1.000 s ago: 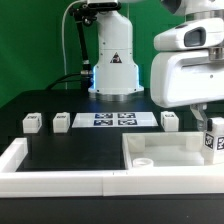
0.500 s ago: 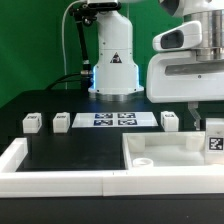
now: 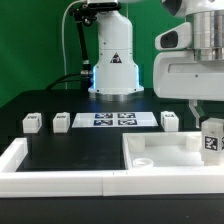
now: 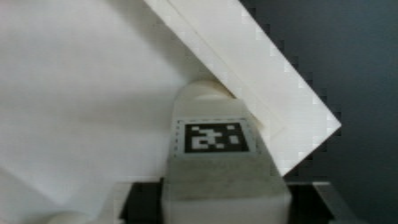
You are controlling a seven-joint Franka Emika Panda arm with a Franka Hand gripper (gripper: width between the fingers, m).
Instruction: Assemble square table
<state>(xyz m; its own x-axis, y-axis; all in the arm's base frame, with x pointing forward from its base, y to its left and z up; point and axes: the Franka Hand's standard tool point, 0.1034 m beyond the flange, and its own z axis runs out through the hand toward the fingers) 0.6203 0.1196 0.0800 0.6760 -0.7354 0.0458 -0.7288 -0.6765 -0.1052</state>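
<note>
The square table's white slab (image 3: pixel 170 152) lies in the near right corner, with a round socket (image 3: pixel 143 160) showing at its near left. My gripper (image 3: pixel 207 118) is shut on a white tagged leg block (image 3: pixel 212 139) and holds it upright in the slab's near right corner. In the wrist view the leg (image 4: pixel 214 140) stands between my black fingers (image 4: pixel 146 200), over the slab (image 4: pixel 89 90), and my gripper (image 4: pixel 222 198) is shut on it. Three more leg blocks (image 3: pixel 33 122) (image 3: pixel 62 121) (image 3: pixel 170 120) sit in a row at the back.
The marker board (image 3: pixel 115 119) lies between the leg blocks in front of the robot base (image 3: pixel 115 60). The long white border wall (image 3: pixel 60 181) runs along the near side and up the exterior view's left side. A white raised edge (image 4: pixel 249 60) runs beside the slab.
The hand has turned over the slab's right edge. The held leg still stands upright with its tag facing the exterior camera.
</note>
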